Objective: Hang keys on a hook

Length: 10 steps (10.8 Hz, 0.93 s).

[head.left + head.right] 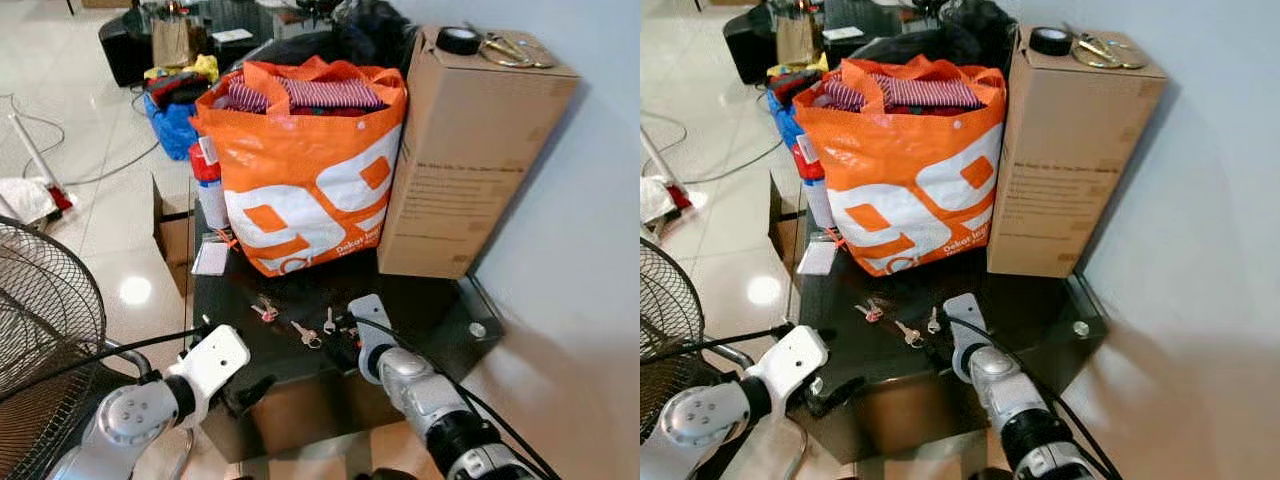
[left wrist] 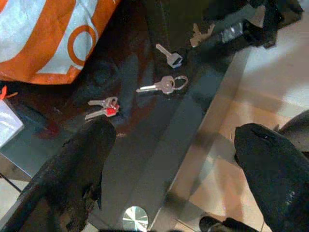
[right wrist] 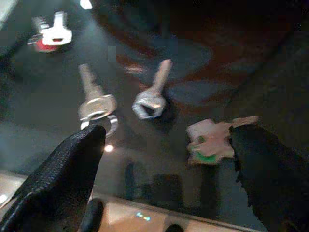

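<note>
keys loose on the dark glass table, both grippers spread above them

head views: silver keys (image 1: 308, 335) lie near the glass table (image 1: 440, 310) front edge, before the orange bag (image 1: 305, 165).
left wrist: left gripper (image 2: 174, 169) spread; red-tagged keys (image 2: 102, 107) beyond.
right wrist: right gripper (image 3: 169, 159) spread over a green-marked key (image 3: 96, 104).

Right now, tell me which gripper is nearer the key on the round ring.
Right. The right gripper hovers just beside the ringed key, jaws open. The left gripper sits back at the dark glass table's front edge, also open.
</note>
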{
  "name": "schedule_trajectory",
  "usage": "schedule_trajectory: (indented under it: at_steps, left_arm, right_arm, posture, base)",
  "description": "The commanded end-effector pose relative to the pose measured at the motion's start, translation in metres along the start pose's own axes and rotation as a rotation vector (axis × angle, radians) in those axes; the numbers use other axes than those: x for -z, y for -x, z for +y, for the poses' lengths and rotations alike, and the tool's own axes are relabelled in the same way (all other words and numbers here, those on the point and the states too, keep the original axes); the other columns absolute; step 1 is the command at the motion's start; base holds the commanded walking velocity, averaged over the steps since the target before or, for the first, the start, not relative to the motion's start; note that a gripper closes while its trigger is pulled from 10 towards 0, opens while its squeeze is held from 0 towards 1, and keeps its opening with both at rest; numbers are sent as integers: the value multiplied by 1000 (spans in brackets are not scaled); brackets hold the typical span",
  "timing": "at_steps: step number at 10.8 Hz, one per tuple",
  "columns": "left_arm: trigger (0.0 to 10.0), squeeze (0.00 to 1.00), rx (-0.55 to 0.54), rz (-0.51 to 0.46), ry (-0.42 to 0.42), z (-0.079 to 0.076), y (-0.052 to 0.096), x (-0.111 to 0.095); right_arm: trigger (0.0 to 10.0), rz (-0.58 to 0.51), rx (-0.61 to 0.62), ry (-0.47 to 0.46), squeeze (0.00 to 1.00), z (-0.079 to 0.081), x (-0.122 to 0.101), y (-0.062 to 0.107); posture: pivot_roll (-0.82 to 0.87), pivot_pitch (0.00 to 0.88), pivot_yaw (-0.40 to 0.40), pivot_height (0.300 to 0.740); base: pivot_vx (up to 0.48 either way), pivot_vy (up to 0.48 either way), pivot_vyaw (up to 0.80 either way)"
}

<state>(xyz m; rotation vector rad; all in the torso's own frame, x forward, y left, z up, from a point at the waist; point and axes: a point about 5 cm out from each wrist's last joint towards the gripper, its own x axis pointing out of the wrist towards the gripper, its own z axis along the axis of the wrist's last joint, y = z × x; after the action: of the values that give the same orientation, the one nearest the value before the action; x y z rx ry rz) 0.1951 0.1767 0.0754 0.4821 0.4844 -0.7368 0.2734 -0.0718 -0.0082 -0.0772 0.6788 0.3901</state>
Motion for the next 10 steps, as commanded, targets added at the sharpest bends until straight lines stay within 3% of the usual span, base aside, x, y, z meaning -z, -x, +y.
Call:
schedule_trajectory:
  at_steps: [1,2,3,4,10]
  left_arm:
    - [10000,27,-6,1,-11,3,5,-1]
    - [10000,27,-1,8,-16,4,7,1]
    - [10000,27,2,13,-19,4,8,1]
    - [10000,27,11,21,-26,5,10,2]
    - [10000,31,25,27,-29,2,12,3]
  right_arm:
    - [10000,2,50,21,0,-5,1,-1]
    - [4706,7,75,10,0,-6,3,-2]
    - [4078,3,91,1,0,-7,4,-3]
    - [0,10,108,-2,0,-9,6,-4]
    - [0,1,91,-63,0,-4,11,-6]
  posture:
    - [1,69,-24,740]
    - [9,72,-17,740]
    - [12,74,-15,740]
    - [15,76,-11,740]
    - [30,81,-9,740]
  base:
    - [0,0,0]
    - [0,0,0]
    - [0,0,0]
    - [0,0,0]
    - [0,0,0]
